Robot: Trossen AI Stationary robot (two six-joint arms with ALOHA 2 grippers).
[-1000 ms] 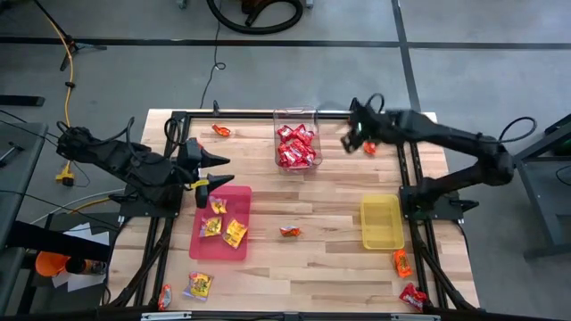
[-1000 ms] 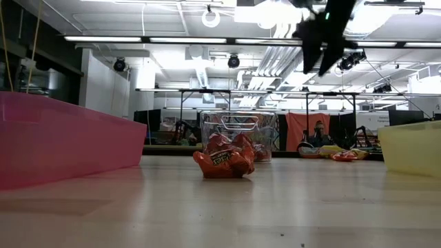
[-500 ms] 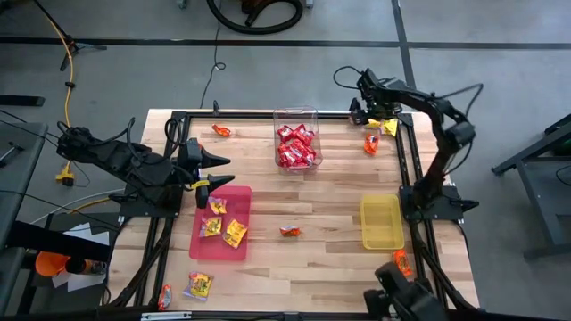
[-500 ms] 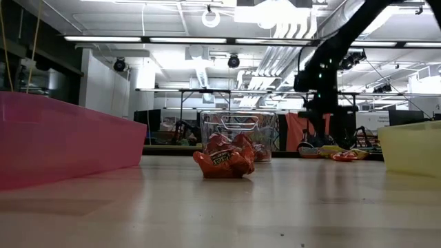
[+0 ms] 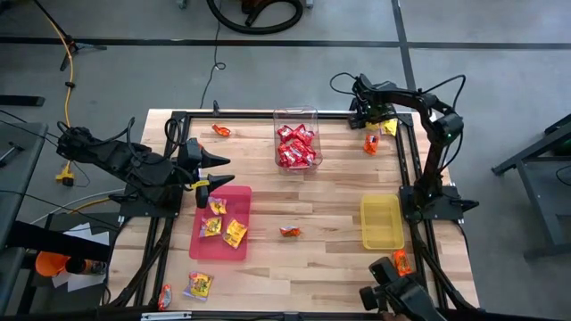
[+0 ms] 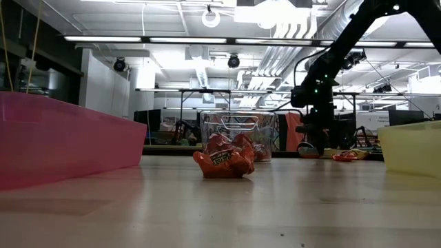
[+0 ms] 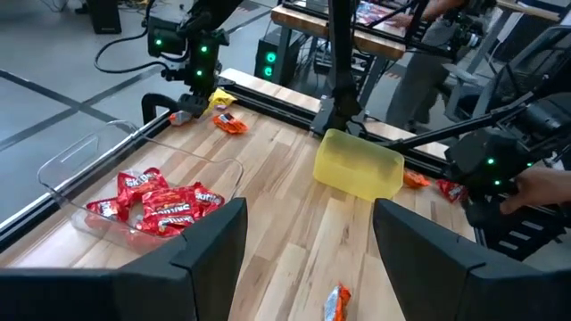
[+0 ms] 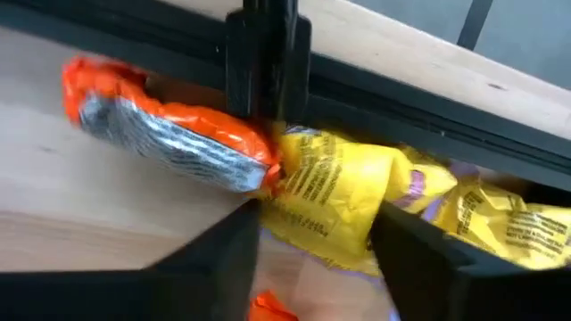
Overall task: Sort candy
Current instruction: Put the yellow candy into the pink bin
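Note:
My right gripper points down at the table's far right corner, open. Its fingers stand on either side of a yellow candy packet that lies beside an orange one, against the black frame rail. More red candy fills the clear tub. Three packets lie in the pink tray. One orange packet lies mid-table. The yellow tray holds nothing that I can see. My left gripper waits open above the pink tray's far left corner. My right gripper comes at the yellow packet's middle from above, pointing down, one finger on each side. Whether the fingers touch it I cannot tell. The packet lies flat on the table.
Loose packets lie at the far left and along the near edge. A person's hand with a dark device is at the near right corner. Black frame rails run along both sides.
My right gripper has swung from beside the tub toward the table's far right corner, come down and tipped until it points down over the yellow packet. A dark device has come in at the near right edge.

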